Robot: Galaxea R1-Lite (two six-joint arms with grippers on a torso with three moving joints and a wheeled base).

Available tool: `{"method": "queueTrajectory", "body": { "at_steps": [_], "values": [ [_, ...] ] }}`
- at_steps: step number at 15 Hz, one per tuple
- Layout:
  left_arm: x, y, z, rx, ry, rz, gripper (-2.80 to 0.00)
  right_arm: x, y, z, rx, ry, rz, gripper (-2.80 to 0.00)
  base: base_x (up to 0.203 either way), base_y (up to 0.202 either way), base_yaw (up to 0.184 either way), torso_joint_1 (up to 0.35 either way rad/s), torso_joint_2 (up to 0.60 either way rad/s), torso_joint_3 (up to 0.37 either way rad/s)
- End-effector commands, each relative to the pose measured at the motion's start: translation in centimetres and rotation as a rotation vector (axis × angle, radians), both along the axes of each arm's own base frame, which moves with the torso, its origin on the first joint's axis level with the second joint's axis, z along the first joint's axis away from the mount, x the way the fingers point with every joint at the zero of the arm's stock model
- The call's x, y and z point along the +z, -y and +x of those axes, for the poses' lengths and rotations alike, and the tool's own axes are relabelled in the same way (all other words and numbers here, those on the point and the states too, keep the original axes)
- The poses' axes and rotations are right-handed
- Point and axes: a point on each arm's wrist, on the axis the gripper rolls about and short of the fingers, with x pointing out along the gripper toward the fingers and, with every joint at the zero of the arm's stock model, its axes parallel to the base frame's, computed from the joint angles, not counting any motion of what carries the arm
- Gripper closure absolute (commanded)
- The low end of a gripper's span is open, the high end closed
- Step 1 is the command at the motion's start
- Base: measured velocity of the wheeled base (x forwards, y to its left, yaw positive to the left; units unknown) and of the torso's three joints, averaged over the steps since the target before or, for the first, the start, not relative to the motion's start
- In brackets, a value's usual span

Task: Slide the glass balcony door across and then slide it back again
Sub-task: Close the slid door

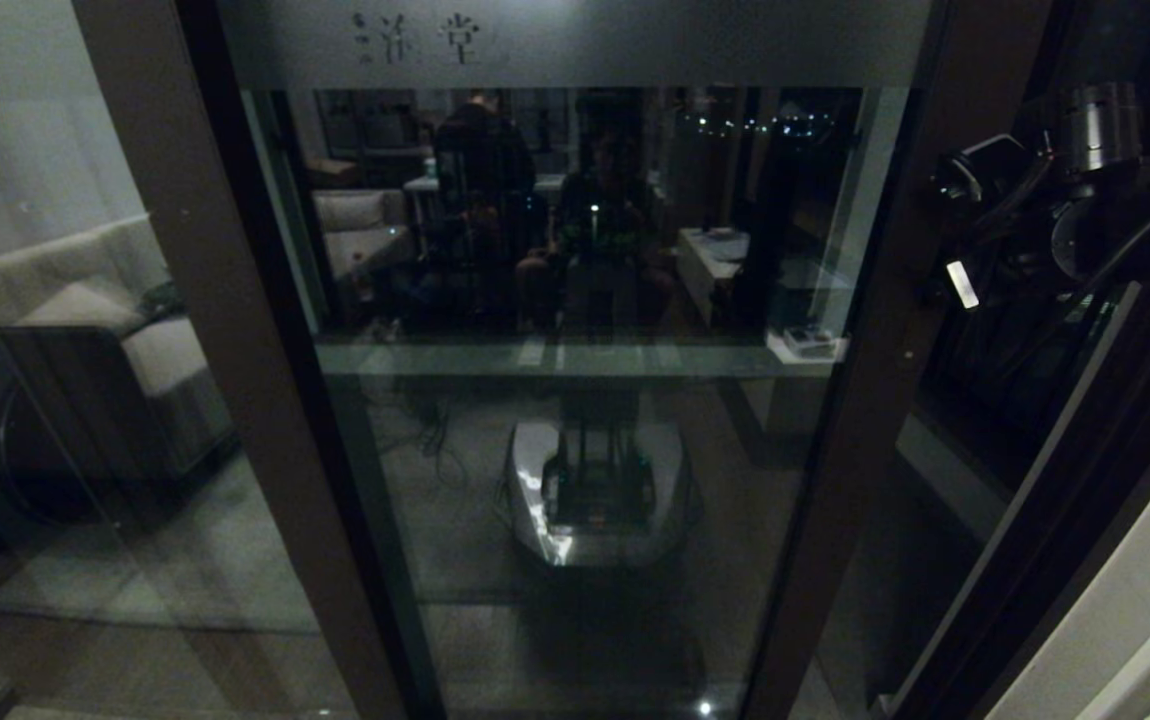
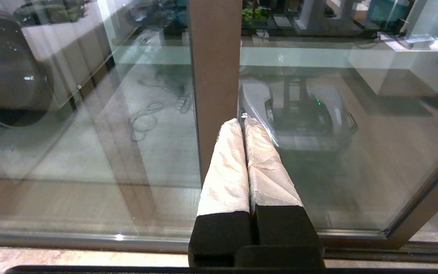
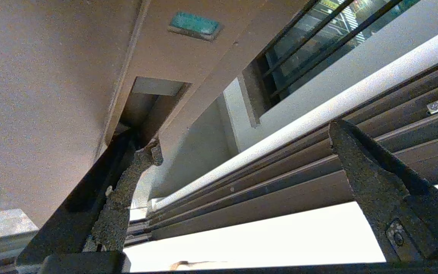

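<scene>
Door fills the middle of my head view, frosted band with characters up top, dark stiles either side; a gap shows past its right stile, so I judge it partly slid across. My right claw is up at that right stile, fingers wide apart: one finger is hooked at the recessed handle cut into the stile, the other hangs free over the track rails. Nothing clamped; I read the hooked finger as a way to drag the door along by the recess edge instead of pinching it. Whether the finger really presses on the recess wall I can't tell. Barred window sits beyond the stile. My left claw is parked low by the door's left stile, padded fingers pressed together on nothing, idle. Which slide is under way I can't judge.
</scene>
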Motion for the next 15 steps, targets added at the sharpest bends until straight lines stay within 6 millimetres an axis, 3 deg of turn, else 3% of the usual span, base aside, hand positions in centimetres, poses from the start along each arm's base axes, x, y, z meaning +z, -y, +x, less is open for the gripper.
{"method": "queueTrajectory", "body": {
  "at_steps": [1,15],
  "values": [
    [0.0,0.0,0.0,0.0,-0.002,0.0,0.0,0.2,0.4,-0.3,-0.015,0.002,-0.006,-2.8,0.0,0.0,0.0,0.0,0.0,0.0],
    [0.0,0.0,0.0,0.0,-0.002,0.0,0.0,0.5,1.8,-1.2,-0.048,-0.009,-0.022,-2.8,0.0,0.0,0.0,0.0,0.0,0.0]
  ]
}}
